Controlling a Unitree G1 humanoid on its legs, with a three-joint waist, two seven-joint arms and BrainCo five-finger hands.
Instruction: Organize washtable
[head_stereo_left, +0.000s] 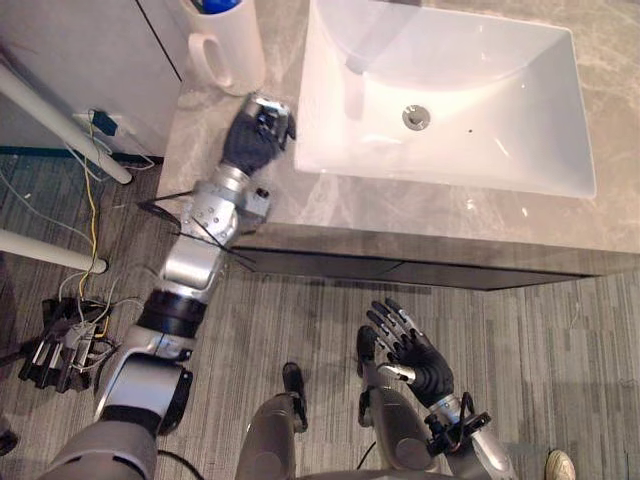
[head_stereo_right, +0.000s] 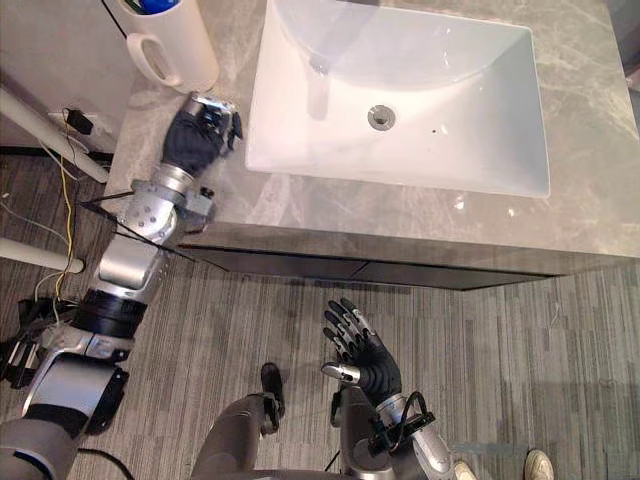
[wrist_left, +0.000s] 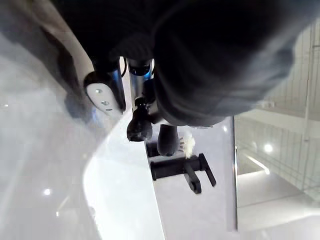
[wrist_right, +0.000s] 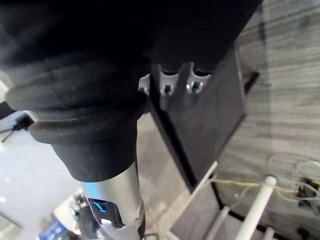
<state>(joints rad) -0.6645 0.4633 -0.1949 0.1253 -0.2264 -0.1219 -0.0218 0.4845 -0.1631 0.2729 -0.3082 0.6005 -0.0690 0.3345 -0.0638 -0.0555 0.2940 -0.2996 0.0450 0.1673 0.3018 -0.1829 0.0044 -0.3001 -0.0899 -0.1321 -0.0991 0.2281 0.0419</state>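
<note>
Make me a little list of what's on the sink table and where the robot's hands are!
Counter: grey marble-look washtable top
Sink: white rectangular basin set in it
Mug: white handled ceramic mug, back left, something blue inside
Left hand: on the counter between mug and sink
Right hand: low over grey striped floor, fingers straight

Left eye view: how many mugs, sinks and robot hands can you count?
Mug: 1
Sink: 1
Robot hands: 2, the left robot hand on the counter and the right robot hand over the floor
Total: 4
</note>
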